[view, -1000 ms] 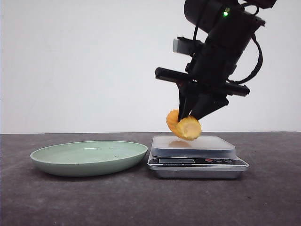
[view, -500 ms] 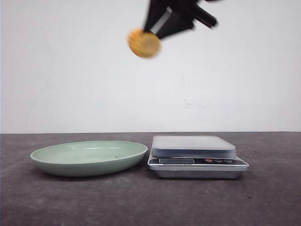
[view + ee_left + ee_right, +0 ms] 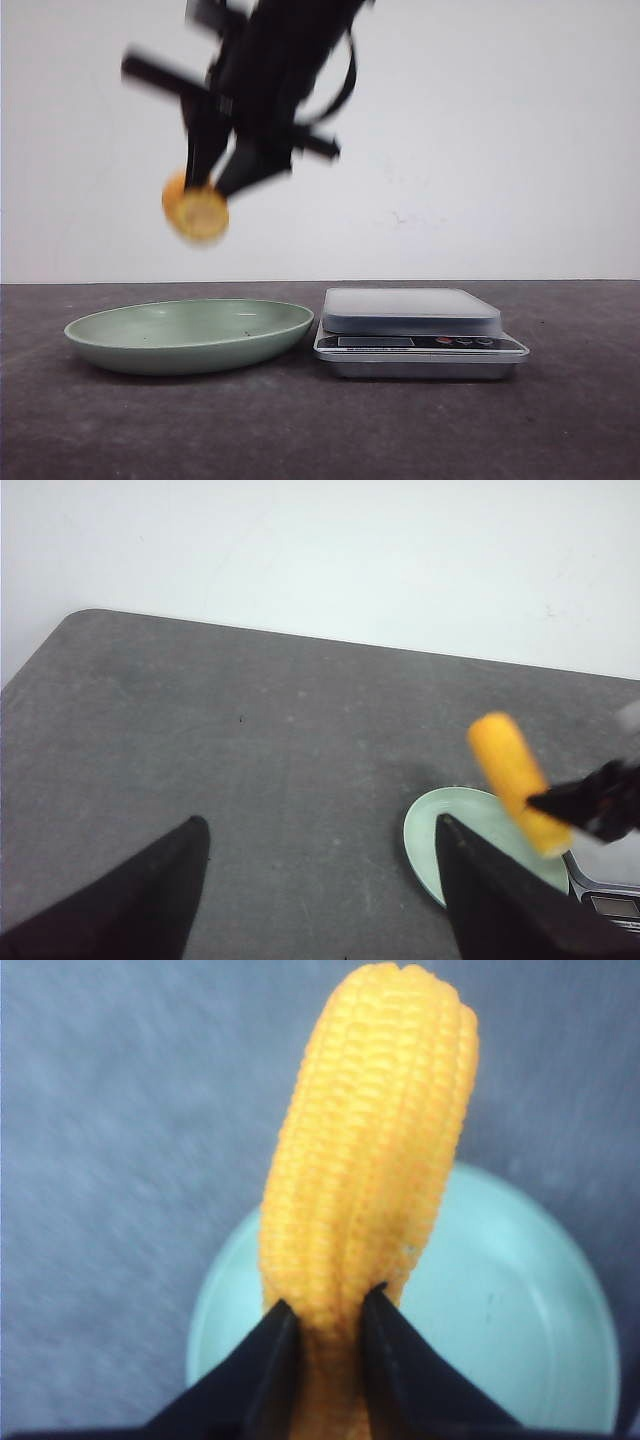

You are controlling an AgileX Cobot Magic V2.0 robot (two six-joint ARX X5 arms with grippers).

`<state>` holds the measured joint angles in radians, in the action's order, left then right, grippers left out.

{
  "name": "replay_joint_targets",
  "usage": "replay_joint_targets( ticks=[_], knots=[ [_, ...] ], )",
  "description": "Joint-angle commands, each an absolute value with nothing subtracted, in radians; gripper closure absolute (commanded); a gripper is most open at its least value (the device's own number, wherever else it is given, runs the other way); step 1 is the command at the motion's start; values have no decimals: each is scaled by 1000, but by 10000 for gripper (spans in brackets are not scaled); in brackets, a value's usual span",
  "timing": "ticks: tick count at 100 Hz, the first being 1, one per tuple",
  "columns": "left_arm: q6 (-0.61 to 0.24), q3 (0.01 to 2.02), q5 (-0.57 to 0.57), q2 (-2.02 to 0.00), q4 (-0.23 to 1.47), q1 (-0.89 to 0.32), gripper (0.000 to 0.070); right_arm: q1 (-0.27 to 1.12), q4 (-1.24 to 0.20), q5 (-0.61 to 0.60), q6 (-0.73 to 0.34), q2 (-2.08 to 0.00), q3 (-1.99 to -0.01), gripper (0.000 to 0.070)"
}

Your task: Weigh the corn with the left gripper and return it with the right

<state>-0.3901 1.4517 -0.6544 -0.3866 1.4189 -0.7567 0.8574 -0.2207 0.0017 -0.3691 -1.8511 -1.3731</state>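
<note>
Corn (image 3: 198, 214): a yellow-orange cob piece held in the air in the left half of the front view, above the plate and well clear of it; motion-blurred there, with its round, paler cut end facing the camera.
Corn surface: in the right wrist view the corn (image 3: 368, 1150) fills the middle of the frame, with neat lengthwise rows of small bumpy kernels, a rounded far end, and a glossy, plastic-like sheen.
Corn from the left wrist: the corn (image 3: 517, 781) appears at centre right as a smooth blurred orange cylinder, tilted, over the plate's edge.
Right gripper (image 3: 213, 178): black, blurred, reaching down from the top centre of the front view; its two pointed wedge fingers are clamped on the near end of the cob, one on each side, as the right wrist view (image 3: 322, 1345) shows.
Left gripper (image 3: 320, 870): two dark tapered fingers at the bottom of its wrist view, spread wide apart with nothing between them, over bare table.
Plate (image 3: 120, 345): shallow, round, pale green, smooth glazed look with a few dark specks; lower left of the front view.
Scale (image 3: 420, 345): flat rectangular kitchen scale with a translucent pale top and silver base, just beside the plate's right rim; its platform is bare.
Table (image 3: 560, 420): dark grey, matte, faintly speckled.
</note>
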Motion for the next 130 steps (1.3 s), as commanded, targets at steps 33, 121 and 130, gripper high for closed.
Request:
replay_joint_targets(
  ticks=[33, 121, 130],
  knots=[
    [-403, 1467, -654, -389, 1444, -762, 269, 875, -215, -1, -430, -2001, -1394, 584],
    [-402, 1467, -655, -389, 1444, -762, 269, 529, -427, -84, -236, -1616, -1433, 211],
    [-402, 1467, -655, -389, 1444, -762, 269, 423, -511, -91, -196, -1507, -1433, 211]
  ],
)
